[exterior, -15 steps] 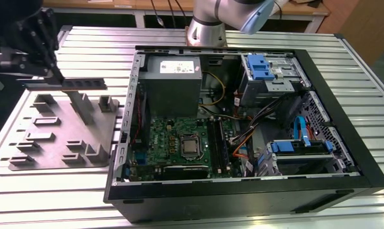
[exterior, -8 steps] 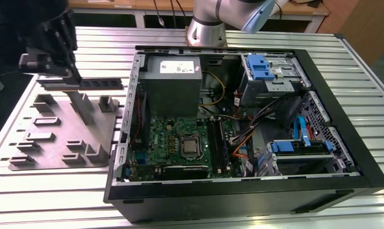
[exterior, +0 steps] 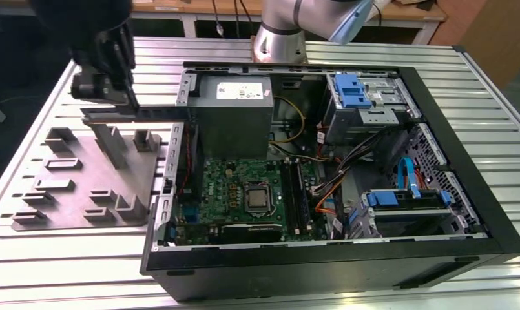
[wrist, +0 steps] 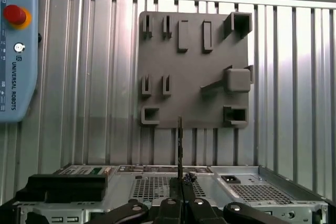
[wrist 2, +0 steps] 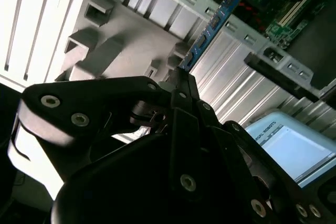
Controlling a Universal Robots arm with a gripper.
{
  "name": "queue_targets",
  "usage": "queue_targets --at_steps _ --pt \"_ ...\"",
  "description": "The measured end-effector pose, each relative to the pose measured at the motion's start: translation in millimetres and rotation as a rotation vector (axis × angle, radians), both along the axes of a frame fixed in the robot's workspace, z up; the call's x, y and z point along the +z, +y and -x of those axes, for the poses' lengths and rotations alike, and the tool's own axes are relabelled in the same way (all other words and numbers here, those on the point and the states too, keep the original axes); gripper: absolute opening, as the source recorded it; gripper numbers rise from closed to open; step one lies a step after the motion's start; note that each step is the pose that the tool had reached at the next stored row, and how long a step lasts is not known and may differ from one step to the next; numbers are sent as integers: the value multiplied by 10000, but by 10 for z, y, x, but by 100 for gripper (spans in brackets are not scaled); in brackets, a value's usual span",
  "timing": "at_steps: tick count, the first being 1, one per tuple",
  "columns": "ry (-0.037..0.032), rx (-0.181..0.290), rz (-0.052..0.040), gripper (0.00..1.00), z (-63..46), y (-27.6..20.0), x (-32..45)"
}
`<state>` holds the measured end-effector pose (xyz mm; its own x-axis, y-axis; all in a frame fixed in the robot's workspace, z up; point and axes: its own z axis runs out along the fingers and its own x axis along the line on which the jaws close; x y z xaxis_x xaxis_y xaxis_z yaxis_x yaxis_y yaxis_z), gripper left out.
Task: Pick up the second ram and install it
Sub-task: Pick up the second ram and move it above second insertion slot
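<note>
The gripper (wrist 2: 181, 81) is pinching the second ram (wrist 2: 212, 24) near its middle, its fingers pressed together on the thin blue-green stick. In the exterior view, it is holding the stick in the air between the grey holder plate (exterior: 79, 187) and the open computer case (exterior: 466, 194).

Your exterior view: high, angled down onto open black computer case (exterior: 329, 271); both wrist views share grey plastic holder plate (wrist: 194, 77) (wrist 2: 131, 40).
</note>
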<state>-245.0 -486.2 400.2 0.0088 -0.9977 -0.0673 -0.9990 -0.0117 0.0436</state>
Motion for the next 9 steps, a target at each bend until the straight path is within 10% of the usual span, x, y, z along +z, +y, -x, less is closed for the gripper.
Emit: queue_targets --at_steps 9 --pt "0 0 0 11 -375 0 -5"
